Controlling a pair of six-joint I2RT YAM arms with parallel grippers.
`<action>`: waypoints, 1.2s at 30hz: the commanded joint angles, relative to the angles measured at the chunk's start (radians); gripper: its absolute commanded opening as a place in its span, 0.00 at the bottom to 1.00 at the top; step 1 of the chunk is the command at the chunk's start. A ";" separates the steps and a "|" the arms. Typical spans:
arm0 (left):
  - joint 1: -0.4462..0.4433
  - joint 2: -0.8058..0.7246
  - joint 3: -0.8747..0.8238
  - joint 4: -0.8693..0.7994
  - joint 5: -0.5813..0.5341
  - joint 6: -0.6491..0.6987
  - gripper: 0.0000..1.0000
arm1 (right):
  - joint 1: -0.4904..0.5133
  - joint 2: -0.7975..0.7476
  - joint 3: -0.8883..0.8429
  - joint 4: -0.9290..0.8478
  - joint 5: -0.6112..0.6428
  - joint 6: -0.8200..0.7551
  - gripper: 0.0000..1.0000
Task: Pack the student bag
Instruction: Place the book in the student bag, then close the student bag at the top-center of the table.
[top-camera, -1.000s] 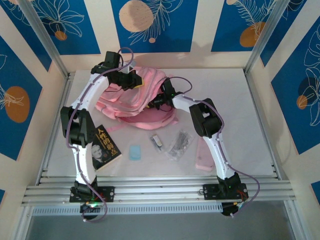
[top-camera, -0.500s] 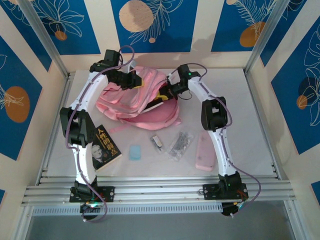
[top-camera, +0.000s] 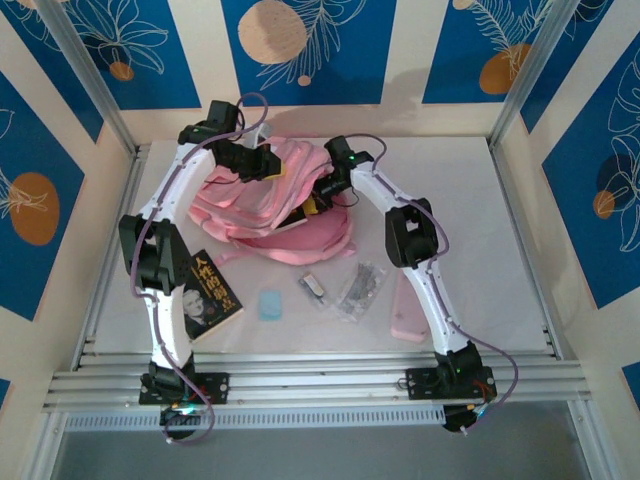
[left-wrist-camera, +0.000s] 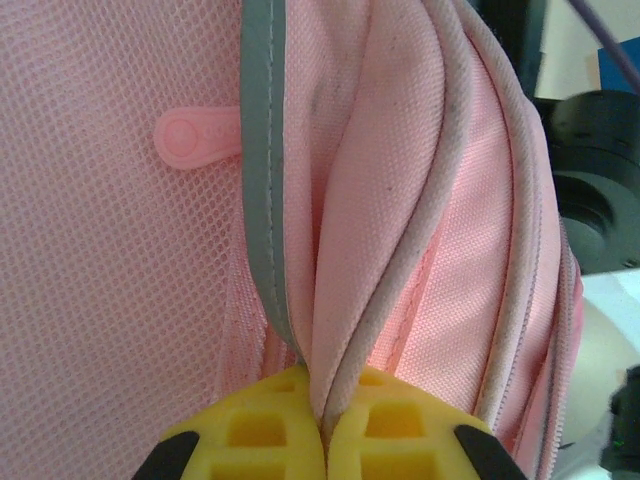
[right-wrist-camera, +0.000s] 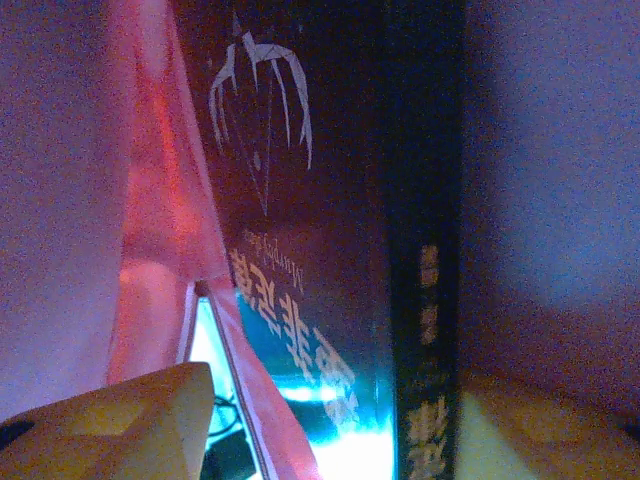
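Inspector: Left side of the frame?
Assessor: The left gripper (left-wrist-camera: 322, 425) is pinched tight on the bag (top-camera: 250, 210) edge, upper centre of the table, holding the mouth up.
Inspector: Right?
Assessor: The right gripper (right-wrist-camera: 335, 405) is inside that mouth, fingers astride a dark book (right-wrist-camera: 330, 200). It is not gripping. The book's length points inward.

Overhead view is bright and even, with soft shadows on the tabletop (top-camera: 500, 220). The left wrist view shows the bag (left-wrist-camera: 420, 260) sharp, its weave crisp. The right wrist view is dim, grainy and red-tinted, with cyan glare on the book (right-wrist-camera: 330, 300).
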 joint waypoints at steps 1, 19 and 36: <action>0.001 -0.003 0.021 0.037 -0.009 -0.022 0.00 | -0.032 -0.182 -0.133 0.041 0.146 0.056 0.68; 0.000 -0.129 -0.191 0.124 -0.199 -0.132 0.68 | 0.007 -0.871 -0.856 0.021 0.356 -0.023 0.71; 0.147 -0.743 -1.054 0.143 -0.438 -0.283 0.69 | 0.511 -0.665 -0.873 0.478 0.512 0.126 0.67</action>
